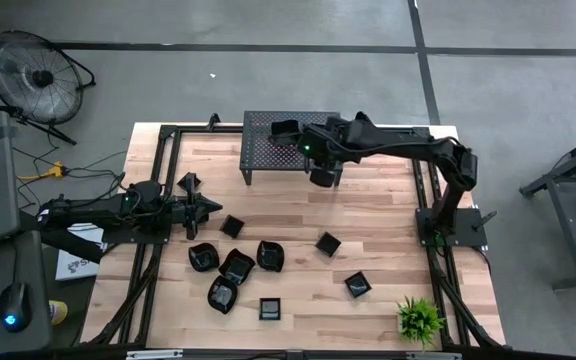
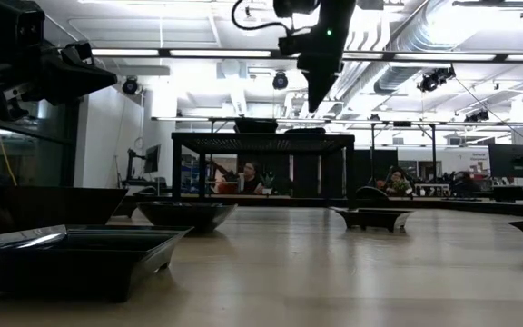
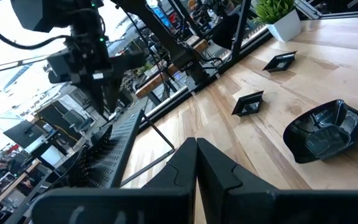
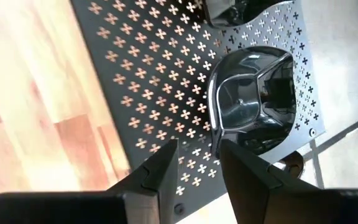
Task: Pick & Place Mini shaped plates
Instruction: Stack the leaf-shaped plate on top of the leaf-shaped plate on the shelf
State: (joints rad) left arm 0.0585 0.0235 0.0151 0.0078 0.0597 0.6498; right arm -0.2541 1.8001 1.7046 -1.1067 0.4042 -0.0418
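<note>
Two mini shaped plates sit on the black perforated stand (image 1: 268, 150). A rounded one (image 4: 253, 93) rests on its base just beyond my right gripper (image 4: 197, 165), and another (image 1: 284, 128) lies farther along the stand. My right gripper (image 2: 320, 77) hovers above the stand, slanting down and open, with nothing between its fingers. Several more black plates (image 1: 236, 265) lie on the wooden table near its front. My left gripper (image 1: 203, 207) waits shut and level at the table's left.
The stand's legs (image 2: 176, 173) stand on the table at the far side. A small green plant (image 1: 420, 318) sits at the near right corner. Black frame rails (image 1: 158, 180) run along the table's edges. People sit in the room behind the table (image 2: 248, 177).
</note>
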